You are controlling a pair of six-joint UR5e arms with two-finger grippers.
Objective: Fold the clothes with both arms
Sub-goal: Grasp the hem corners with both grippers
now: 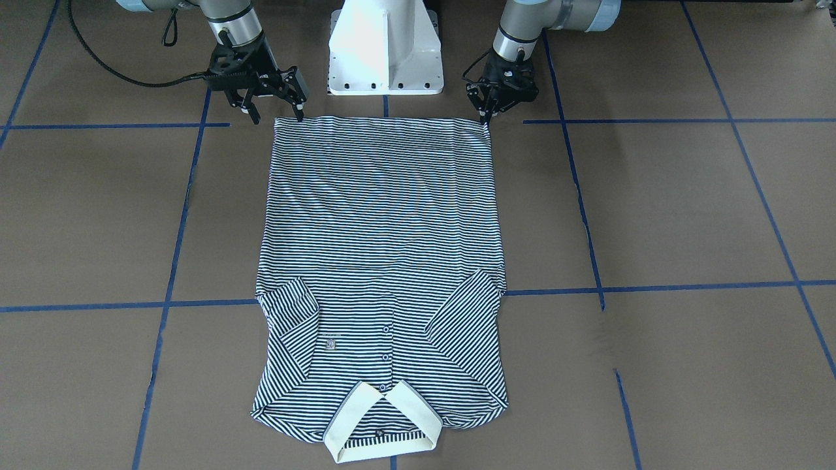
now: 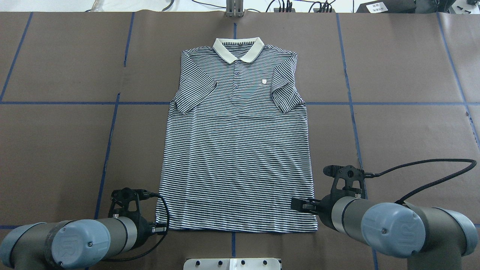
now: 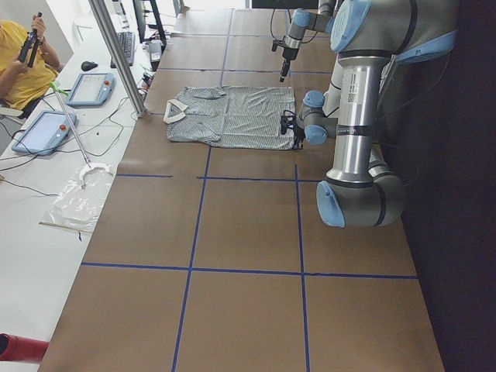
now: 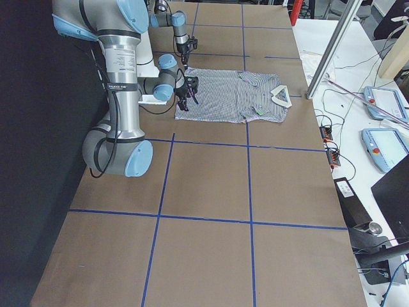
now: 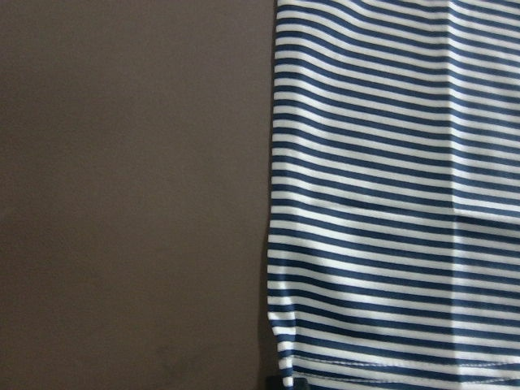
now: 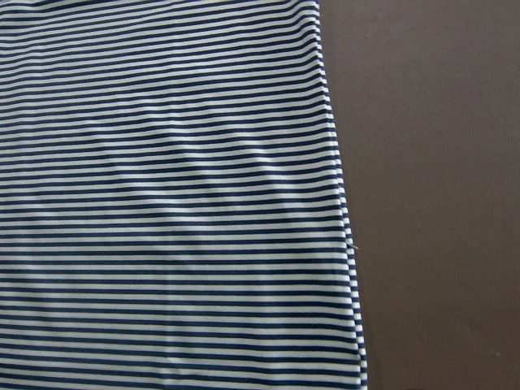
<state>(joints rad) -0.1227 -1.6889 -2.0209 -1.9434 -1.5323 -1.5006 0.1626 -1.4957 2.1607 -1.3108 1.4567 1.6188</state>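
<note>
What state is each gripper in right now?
Left gripper: closed at the shirt hem corner; whether it pinches cloth cannot be told.
Right gripper: open at the other hem corner, holding nothing.

Brown table [image 1: 686,209] — blue tape grid [image 1: 653,287]

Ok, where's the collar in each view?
Front-facing: collar bottom centre.
Overhead: collar top centre.
Exterior left: collar upper left.
Exterior right: collar upper right.
Left wrist: not in view.
Right wrist: not in view.
Landmark: hem, the shirt's opposite end.
</note>
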